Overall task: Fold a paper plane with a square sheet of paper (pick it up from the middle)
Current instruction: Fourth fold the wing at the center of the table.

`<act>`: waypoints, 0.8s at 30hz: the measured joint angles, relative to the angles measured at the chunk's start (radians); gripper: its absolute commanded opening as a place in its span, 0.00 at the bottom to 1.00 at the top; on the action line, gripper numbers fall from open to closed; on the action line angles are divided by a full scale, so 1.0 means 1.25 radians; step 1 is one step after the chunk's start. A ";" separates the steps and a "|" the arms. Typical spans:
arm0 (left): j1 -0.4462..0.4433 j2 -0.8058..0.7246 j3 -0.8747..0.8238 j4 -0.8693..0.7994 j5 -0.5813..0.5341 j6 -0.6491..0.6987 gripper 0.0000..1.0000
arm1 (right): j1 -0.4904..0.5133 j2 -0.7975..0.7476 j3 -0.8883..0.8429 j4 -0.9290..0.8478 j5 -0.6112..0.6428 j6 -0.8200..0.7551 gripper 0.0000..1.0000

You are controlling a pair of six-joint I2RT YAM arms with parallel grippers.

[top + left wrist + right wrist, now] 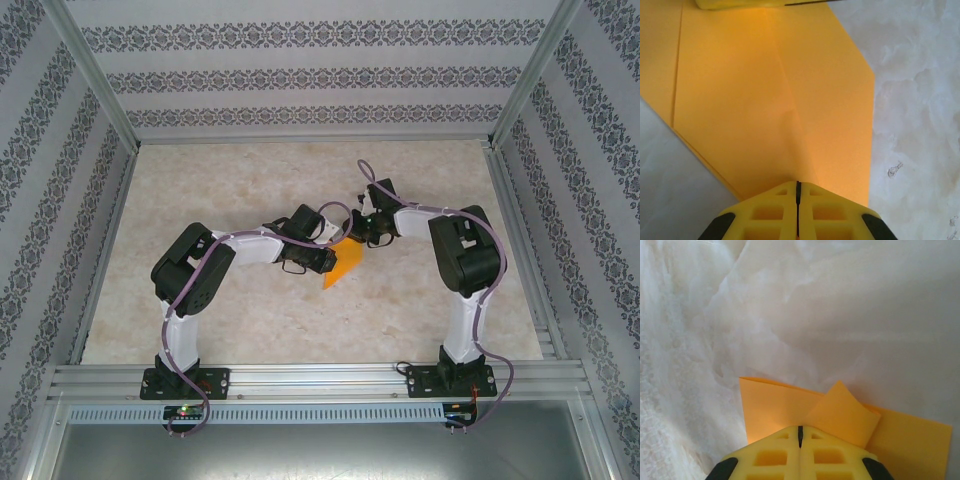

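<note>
Lying near the middle of the desk (250, 180), the orange paper (343, 268) reads from above as a small wedge with its point toward the arm bases. It sits between the two wrists.

On the left, the left arm (200, 270) bends inward. Bare marbled surface lies between it and the patterned left wall (60, 200).

The left jaws are fully closed, and the yellow fingers (770, 212) meet in a thin seam right at the near edge of the paper (790, 100). Whether any paper is pinched there I cannot tell. In the left wrist view the paper lies flat, already partly folded. A soft crease runs away from the tip, a layered edge shows down its left side, and a slanted edge on the right turns at a blunt corner. Open desk (920, 100) borders it at right and lower left.

The right jaws are likewise closed, with the fingers (770, 457) at the paper (775, 407). A small flap (842, 412) curls up just right of the tip; whether it is gripped is unclear. Pale desk (840, 315) stretches beyond the paper's straight far edge.

On the right, the right arm (465, 255) stands near the metal side rail (520, 240).
</note>
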 measured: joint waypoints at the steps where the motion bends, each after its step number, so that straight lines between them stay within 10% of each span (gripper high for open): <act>1: 0.000 0.000 0.000 0.000 0.000 0.000 0.09 | -0.001 0.004 0.006 -0.007 -0.004 -0.004 0.05; 24: 0.000 0.001 -0.006 0.018 -0.003 0.000 0.09 | -0.092 0.056 0.082 -0.029 -0.035 -0.035 0.06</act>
